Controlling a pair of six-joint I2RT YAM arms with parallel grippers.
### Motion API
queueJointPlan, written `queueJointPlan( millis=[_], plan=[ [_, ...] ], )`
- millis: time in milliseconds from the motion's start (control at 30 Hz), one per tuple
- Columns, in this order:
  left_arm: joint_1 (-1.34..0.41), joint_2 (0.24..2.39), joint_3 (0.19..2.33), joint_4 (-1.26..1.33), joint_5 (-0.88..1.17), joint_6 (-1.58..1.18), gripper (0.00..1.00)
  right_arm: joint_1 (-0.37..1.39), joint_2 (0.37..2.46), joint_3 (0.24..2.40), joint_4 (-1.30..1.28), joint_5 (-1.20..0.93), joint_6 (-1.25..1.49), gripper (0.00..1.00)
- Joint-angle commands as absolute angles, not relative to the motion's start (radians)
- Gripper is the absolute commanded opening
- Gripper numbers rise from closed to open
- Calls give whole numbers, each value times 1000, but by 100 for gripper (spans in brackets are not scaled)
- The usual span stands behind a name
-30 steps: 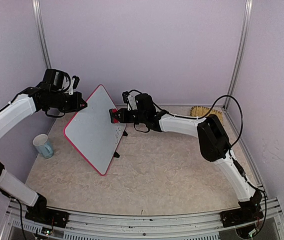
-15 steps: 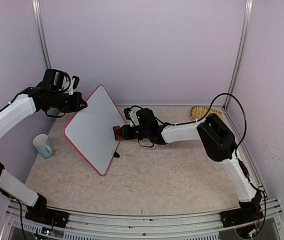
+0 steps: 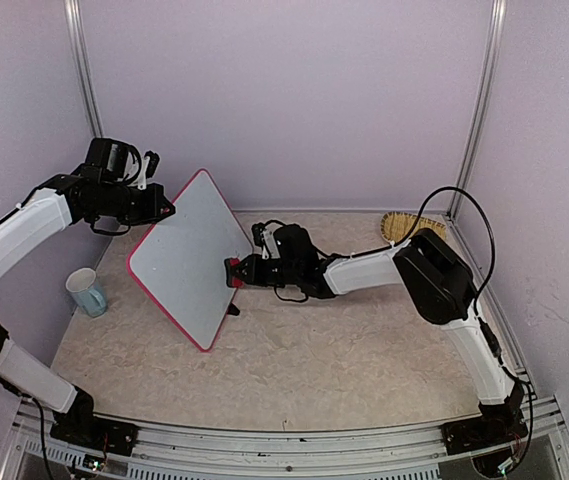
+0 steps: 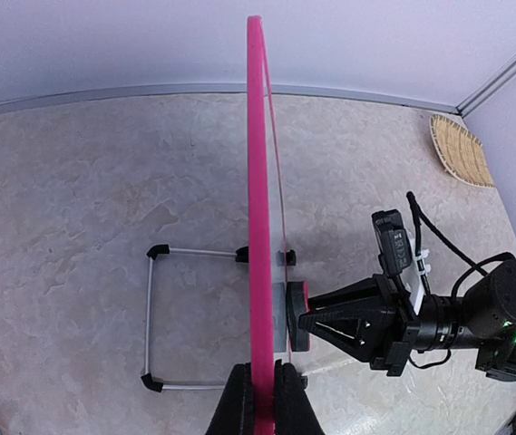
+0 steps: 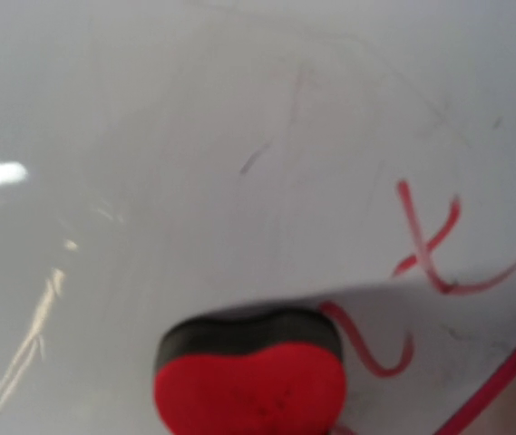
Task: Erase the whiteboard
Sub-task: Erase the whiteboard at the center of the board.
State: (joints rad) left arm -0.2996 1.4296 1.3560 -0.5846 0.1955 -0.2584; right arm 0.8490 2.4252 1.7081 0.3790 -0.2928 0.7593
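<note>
The whiteboard (image 3: pixel 184 255), white with a pink-red frame, stands tilted on one corner on the table. My left gripper (image 3: pixel 169 210) is shut on its upper left edge; in the left wrist view the fingers (image 4: pixel 236 403) clamp the pink frame (image 4: pixel 258 181) edge-on. My right gripper (image 3: pixel 246 272) is shut on a red heart-shaped eraser (image 3: pixel 232 273) with a black felt face, pressed flat against the board near its lower right edge. In the right wrist view the eraser (image 5: pixel 250 385) lies on the white surface (image 5: pixel 194 136), with red marker strokes (image 5: pixel 430 240) just to its right.
A light blue mug (image 3: pixel 87 292) stands at the table's left side. A woven straw item (image 3: pixel 409 224) lies at the back right corner. The board's wire stand (image 4: pixel 149 317) with black feet rests on the table behind the board. Walls enclose three sides.
My right gripper has slid the eraser down the board's right side toward the lower edge. The left gripper and the board have not moved.
</note>
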Motion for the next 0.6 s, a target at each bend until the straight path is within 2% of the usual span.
queueJointPlan(
  millis=[0,567],
  plan=[
    [-319,1429,1323,-588,259,-194,0,844,2460,1770,430,-332,841,8],
    [-319,1435,1322,-585,262,-193,0,736,2556,1897,429,-379,968,9]
  ],
)
